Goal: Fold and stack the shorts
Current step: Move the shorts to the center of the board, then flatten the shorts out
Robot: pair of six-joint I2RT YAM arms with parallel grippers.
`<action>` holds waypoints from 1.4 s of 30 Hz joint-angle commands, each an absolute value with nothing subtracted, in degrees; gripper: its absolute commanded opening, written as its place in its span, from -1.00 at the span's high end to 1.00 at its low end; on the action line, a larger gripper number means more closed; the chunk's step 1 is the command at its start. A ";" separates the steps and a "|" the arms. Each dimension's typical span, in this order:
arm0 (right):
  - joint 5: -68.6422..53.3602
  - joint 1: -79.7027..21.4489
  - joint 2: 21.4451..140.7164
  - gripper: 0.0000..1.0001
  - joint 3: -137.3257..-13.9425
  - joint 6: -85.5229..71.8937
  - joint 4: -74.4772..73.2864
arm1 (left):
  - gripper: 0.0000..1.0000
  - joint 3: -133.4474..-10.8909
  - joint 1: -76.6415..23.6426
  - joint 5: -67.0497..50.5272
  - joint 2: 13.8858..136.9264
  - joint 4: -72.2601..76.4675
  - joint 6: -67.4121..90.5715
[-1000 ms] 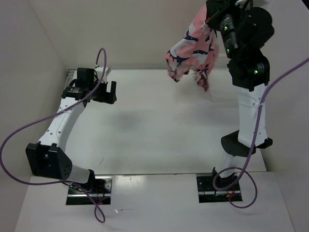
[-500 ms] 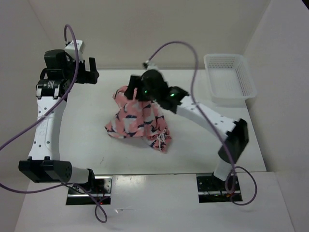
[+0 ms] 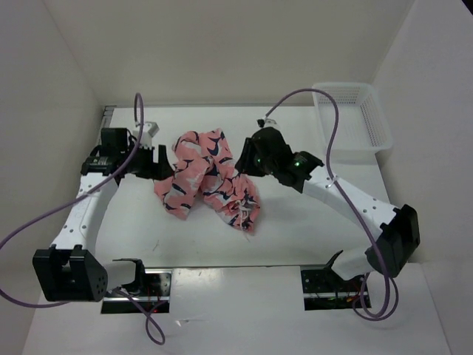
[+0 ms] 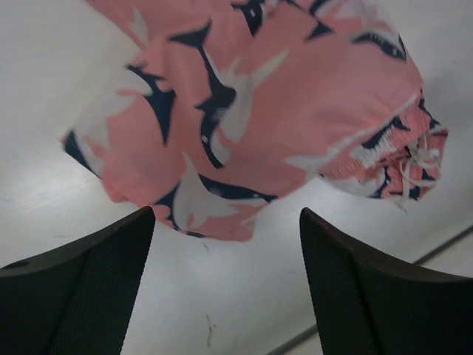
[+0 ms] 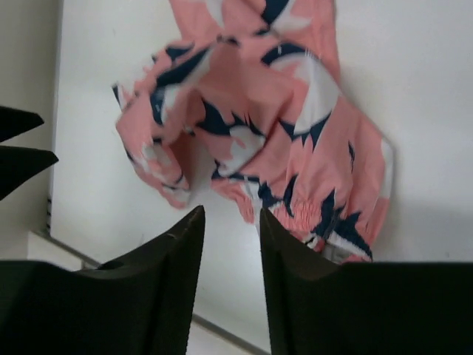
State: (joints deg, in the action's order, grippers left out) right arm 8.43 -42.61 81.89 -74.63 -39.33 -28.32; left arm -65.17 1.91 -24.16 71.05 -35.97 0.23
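The salmon-pink shorts (image 3: pixel 203 176) with navy-and-white shapes lie crumpled in a heap on the middle of the white table. My left gripper (image 3: pixel 164 164) is wide open and empty at their left edge. In the left wrist view the shorts (image 4: pixel 244 111) lie just beyond the gripper (image 4: pixel 228 214), with bare table between the fingers. My right gripper (image 3: pixel 245 159) is at the heap's right side. In the right wrist view its jaws (image 5: pixel 231 211) stand a little apart with nothing between them, and the shorts (image 5: pixel 259 111) lie just ahead.
A white mesh basket (image 3: pixel 344 87) stands at the back right corner of the table. White walls close in the left, back and right sides. Purple cables loop off both arms.
The right arm carried the shorts from high at the back right down to mid-table and let go. The left gripper swung in from the back left to the heap's left edge.
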 commanded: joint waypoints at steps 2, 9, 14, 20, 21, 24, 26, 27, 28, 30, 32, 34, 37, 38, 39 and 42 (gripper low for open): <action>3.70 -45.35 82.00 0.22 -65.75 -44.20 -27.88 | -0.85 -56.88 0.62 -31.64 65.05 -36.29 0.00; 0.62 -46.05 86.04 -0.45 -65.30 -44.21 -27.60 | -0.99 -47.99 -0.61 -29.71 62.93 -35.68 0.00; 1.85 -50.62 89.54 -0.45 -65.92 -45.00 -27.08 | -0.99 -43.34 -5.70 -27.25 61.88 -27.26 0.00; 9.14 -50.02 95.97 -0.45 -71.01 -47.19 -28.91 | -0.92 -42.71 -9.40 -16.35 68.90 -22.51 0.00; 9.14 -50.01 96.50 -0.43 -71.02 -47.98 -28.13 | -0.83 -42.71 -9.40 -15.30 69.52 -20.93 0.00; 9.14 -48.43 99.04 -0.23 -71.02 -49.39 -27.07 | -0.11 -45.35 -9.40 -12.58 72.50 -19.69 0.00; 11.77 -47.81 100.28 0.01 -72.33 -50.26 -26.54 | 0.65 -47.79 -9.40 -11.25 75.57 -19.69 0.00; 12.65 -47.12 101.50 0.11 -72.86 -50.88 -26.54 | 0.83 -48.86 -9.40 -10.55 77.85 -19.69 0.00; 14.40 -47.11 101.51 0.24 -73.38 -50.89 -27.07 | 0.93 -49.74 -9.40 -10.55 78.92 -19.69 0.00; 16.25 -45.54 102.13 0.69 -75.49 -50.89 -28.64 | 1.00 -53.41 -9.40 -10.55 80.50 -19.69 0.00; 18.98 -44.74 100.03 0.98 -77.34 -50.19 -29.36 | 1.00 -56.41 -9.40 -10.55 81.04 -20.21 0.00; 19.77 -42.55 96.87 0.98 -79.87 -47.91 -29.36 | 1.00 -62.12 -8.36 -11.42 79.90 -20.21 0.00; 19.78 -38.33 93.79 0.98 -83.92 -43.44 -29.36 | 1.00 -69.06 -6.07 -13.88 79.89 -20.74 0.00; 18.82 -37.10 93.78 0.98 -87.94 -42.11 -29.36 | 1.00 -73.61 -4.41 -15.89 79.89 -19.96 0.00; 18.20 -34.74 93.78 0.98 -92.85 -39.05 -29.36 | 1.00 -75.74 -3.70 -16.69 79.89 -19.43 0.00; 16.00 -29.82 95.70 0.98 -105.32 -34.12 -31.02 | 1.00 -84.16 -1.41 -22.83 82.87 -15.57 0.00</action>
